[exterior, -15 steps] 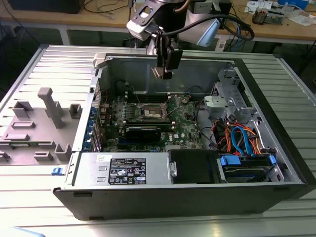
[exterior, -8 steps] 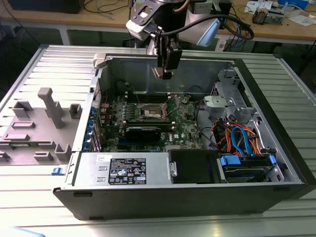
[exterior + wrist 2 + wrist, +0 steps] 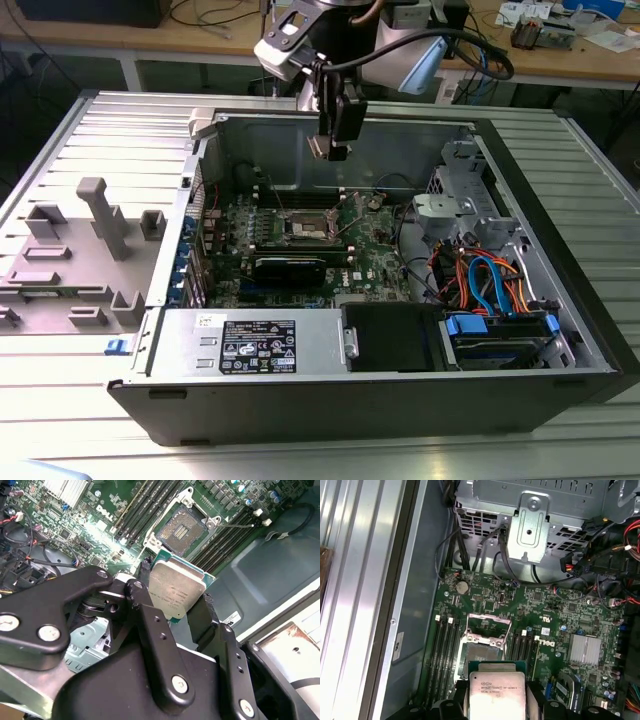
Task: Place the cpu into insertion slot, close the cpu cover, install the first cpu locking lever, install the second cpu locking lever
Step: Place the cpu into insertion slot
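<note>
The gripper is pinching the chip flat between its two fingers. The chip is hanging in the air well above the open socket, near the middle of the green board.

Fine print on cpu top & PSU sticker, seemingly illegible; white logo on board.
</note>
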Motion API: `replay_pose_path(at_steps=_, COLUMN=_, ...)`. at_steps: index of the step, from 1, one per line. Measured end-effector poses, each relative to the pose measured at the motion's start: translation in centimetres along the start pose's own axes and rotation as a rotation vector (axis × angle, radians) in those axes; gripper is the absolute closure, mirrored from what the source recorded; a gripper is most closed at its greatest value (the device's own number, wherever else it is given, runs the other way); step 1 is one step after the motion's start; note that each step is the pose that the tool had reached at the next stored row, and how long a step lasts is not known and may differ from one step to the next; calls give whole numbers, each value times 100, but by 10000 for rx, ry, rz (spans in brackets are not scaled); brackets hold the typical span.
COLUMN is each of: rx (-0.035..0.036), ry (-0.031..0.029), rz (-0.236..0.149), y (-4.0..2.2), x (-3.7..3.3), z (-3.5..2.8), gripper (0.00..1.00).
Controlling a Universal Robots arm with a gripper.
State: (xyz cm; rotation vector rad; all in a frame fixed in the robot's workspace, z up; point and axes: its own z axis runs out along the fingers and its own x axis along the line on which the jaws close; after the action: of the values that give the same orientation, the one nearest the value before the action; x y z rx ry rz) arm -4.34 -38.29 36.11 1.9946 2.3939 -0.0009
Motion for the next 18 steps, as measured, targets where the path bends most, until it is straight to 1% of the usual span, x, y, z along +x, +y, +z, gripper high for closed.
replay_pose_path(at_steps=18, rx=9, ry=-7, rz=451, y=0, x=0, z=0, gripper=45)
